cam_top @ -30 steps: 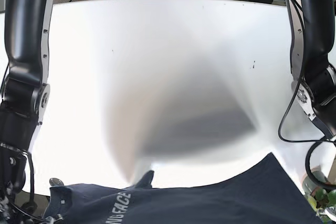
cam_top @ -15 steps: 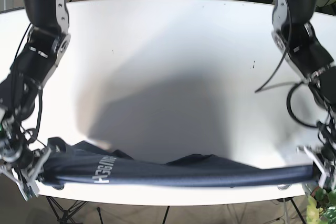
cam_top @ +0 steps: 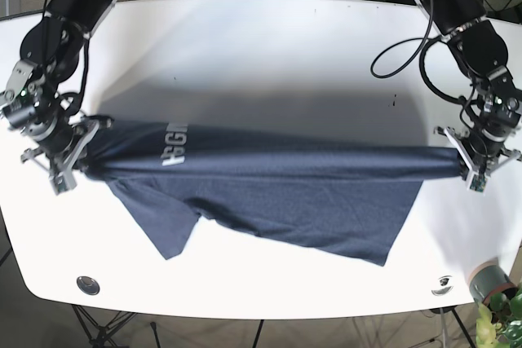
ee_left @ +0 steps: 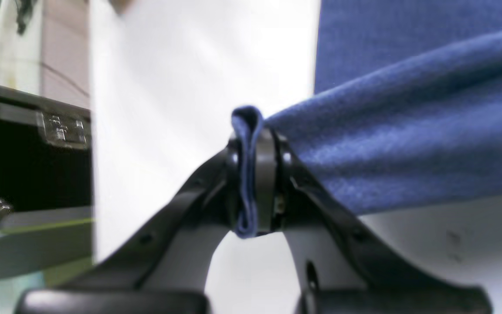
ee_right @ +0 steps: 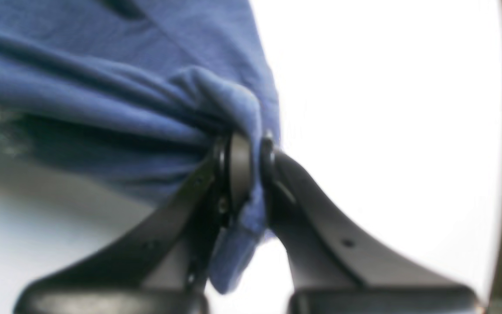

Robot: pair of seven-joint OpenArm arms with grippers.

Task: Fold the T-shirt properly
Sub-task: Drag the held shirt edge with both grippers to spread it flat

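While both hands pinch it, left hand and right hand, the navy T-shirt stretches taut across the white surface, bare beyond.

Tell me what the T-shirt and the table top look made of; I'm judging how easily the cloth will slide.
T-shirt: navy knit, probably cotton jersey, matte; fine weave texture shows in the left wrist view, and it bunches softly where the left gripper and right gripper pinch it. Table: smooth white top, likely laminate, slightly glossy.
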